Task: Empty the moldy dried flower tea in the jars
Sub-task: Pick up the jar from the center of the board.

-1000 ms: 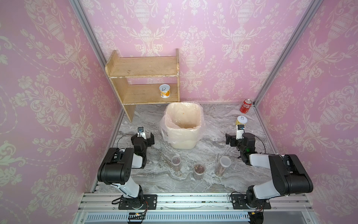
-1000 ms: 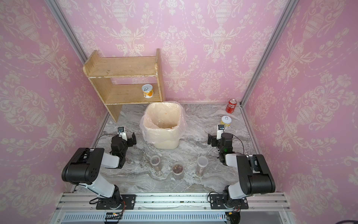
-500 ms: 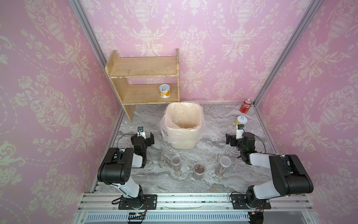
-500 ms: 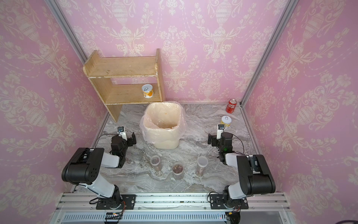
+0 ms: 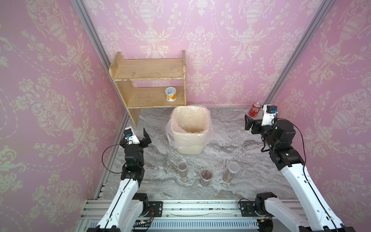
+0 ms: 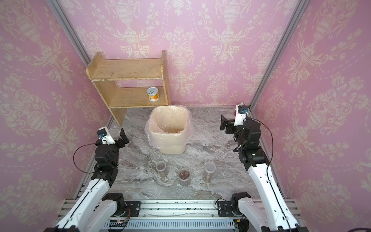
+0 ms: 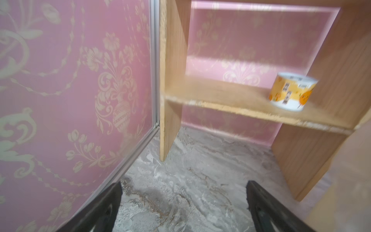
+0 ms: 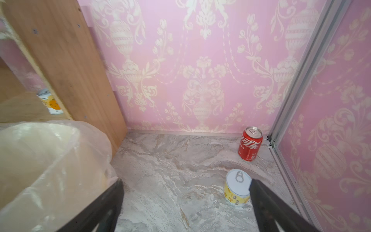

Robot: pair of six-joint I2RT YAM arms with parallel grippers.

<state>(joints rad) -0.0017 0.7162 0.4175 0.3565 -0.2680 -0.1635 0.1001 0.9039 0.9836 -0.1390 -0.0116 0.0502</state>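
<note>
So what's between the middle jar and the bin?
Nothing. Only bare grey marble tabletop separates the short clear middle jar from the bag-lined cream bin, in both top views.

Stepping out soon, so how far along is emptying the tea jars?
Done: nothing visible. All three jars stand on the table, dried flower tea inside. In hand: nothing; left gripper and right gripper are open, empty. Left: tipping each jar into the lined bin.
</note>
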